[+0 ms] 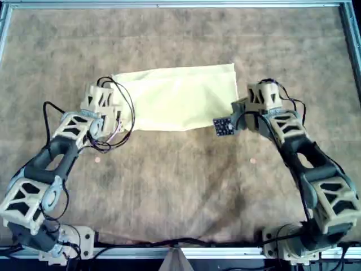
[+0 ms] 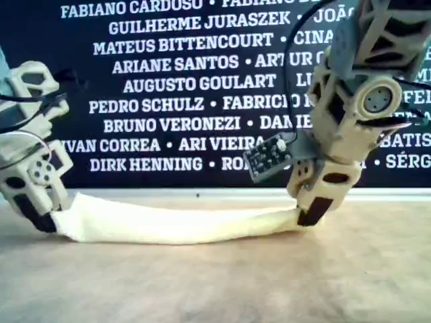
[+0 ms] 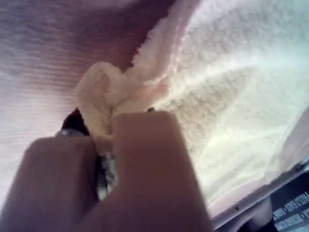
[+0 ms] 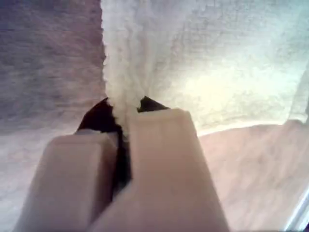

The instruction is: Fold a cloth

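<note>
Cloth, pale yellow and lightly wrinkled, lies as a wide rectangle just above the centre of the overhead view, on a brown mottled tabletop. In the exterior view it stretches as a low band across the lower middle of the frame, its two ends lifted slightly off the surface. The left gripper sits at the cloth's lower left corner in the overhead view; its jaws are closed, pinching a bunched fold of the fabric. The right gripper sits at the cloth's right edge in the same view, its jaws likewise closed tight on a gathered ridge of fabric. A dark wall printed with white names fills the upper part of the exterior view.
</note>
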Action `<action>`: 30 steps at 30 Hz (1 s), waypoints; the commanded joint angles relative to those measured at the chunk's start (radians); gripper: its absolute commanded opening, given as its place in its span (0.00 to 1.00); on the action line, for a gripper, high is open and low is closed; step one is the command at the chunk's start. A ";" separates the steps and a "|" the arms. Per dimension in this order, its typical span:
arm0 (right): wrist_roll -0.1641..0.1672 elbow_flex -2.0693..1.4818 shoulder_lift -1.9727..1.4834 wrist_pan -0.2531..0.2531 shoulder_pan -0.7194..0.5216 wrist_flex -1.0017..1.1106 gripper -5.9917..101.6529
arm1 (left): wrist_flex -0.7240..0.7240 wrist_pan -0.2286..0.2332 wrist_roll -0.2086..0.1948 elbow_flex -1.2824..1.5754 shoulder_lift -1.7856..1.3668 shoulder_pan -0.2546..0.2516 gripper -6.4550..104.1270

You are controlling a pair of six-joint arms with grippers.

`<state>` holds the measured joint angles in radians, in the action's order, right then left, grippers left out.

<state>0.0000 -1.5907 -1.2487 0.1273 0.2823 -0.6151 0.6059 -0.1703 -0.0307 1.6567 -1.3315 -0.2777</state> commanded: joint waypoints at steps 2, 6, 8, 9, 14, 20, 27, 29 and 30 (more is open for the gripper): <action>0.006 -0.014 -0.146 0.006 0.008 -0.025 0.04 | 0.000 -0.006 0.003 0.012 -0.094 -0.025 0.05; 0.006 -0.058 -0.209 0.006 0.009 -0.026 0.04 | 0.000 -0.006 0.003 0.084 -0.167 -0.025 0.05; 0.006 -0.086 -0.235 0.006 0.009 -0.026 0.04 | 0.000 -0.006 0.003 0.124 -0.222 -0.025 0.05; 0.006 -0.100 -0.249 0.006 0.012 -0.026 0.04 | 0.000 -0.006 0.003 0.147 -0.247 -0.025 0.05; 0.009 -0.192 -0.311 0.002 0.075 -0.028 0.04 | 0.000 -0.006 0.003 0.238 -0.333 -0.026 0.05; 0.008 -0.265 -0.341 -0.011 0.132 -0.028 0.04 | 0.000 -0.006 0.003 0.307 -0.353 -0.026 0.05; 0.008 -0.305 -0.342 -0.012 0.118 -0.028 0.04 | 0.000 -0.006 0.003 0.353 -0.354 -0.026 0.05; 0.008 -0.307 -0.344 -0.012 0.115 -0.028 0.04 | 0.000 -0.006 0.003 0.354 -0.354 -0.025 0.05; 0.008 -0.307 -0.344 -0.012 0.112 -0.028 0.04 | 0.000 -0.006 0.003 0.360 -0.354 -0.025 0.05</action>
<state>0.0046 -1.9098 -1.5002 0.1212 0.4065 -0.6213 0.6059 -0.1703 -0.0307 2.0203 -1.6168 -0.2777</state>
